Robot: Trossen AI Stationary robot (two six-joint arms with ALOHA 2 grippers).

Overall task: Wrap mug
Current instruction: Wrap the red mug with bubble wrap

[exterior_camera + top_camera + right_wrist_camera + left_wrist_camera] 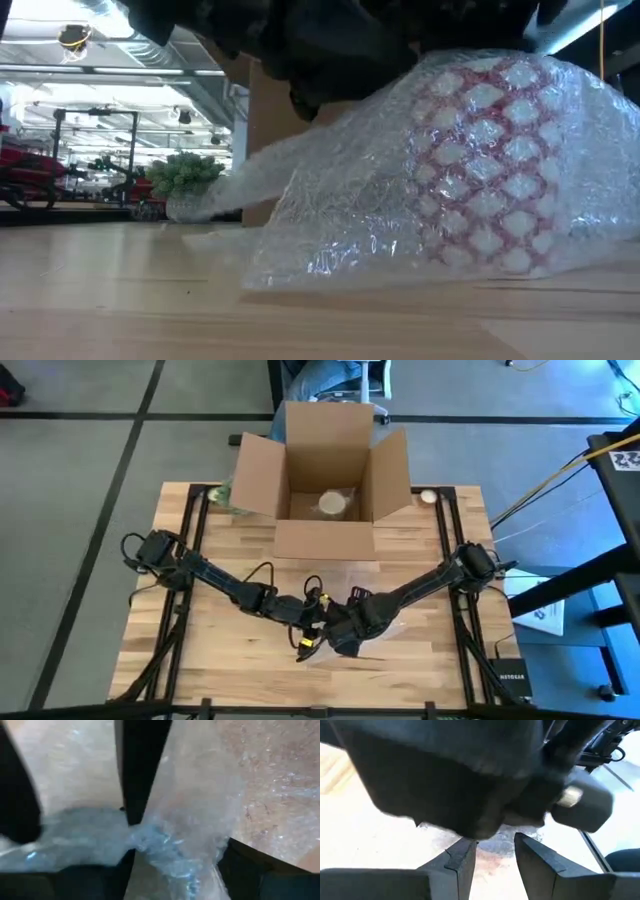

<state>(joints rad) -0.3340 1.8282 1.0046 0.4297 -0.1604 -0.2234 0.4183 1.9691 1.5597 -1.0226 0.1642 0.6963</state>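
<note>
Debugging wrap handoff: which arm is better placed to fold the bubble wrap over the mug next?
Likely right. The right gripper already has bubble wrap bunched between its fingers, over the red-patterned mug. The left gripper is open beside it, holding nothing, its view blocked by the other arm.

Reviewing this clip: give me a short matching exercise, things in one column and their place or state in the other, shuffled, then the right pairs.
Things:
1. cardboard box
2. mug
3. potted plant
4. left gripper

Places or states:
A. under bubble wrap, red pattern showing through
B. by the table's far left corner, beside the box
C. flaps open, at the table's far edge
D. fingers apart, next to the right gripper at the near middle

Pairs: 1-C, 2-A, 3-B, 4-D
</note>
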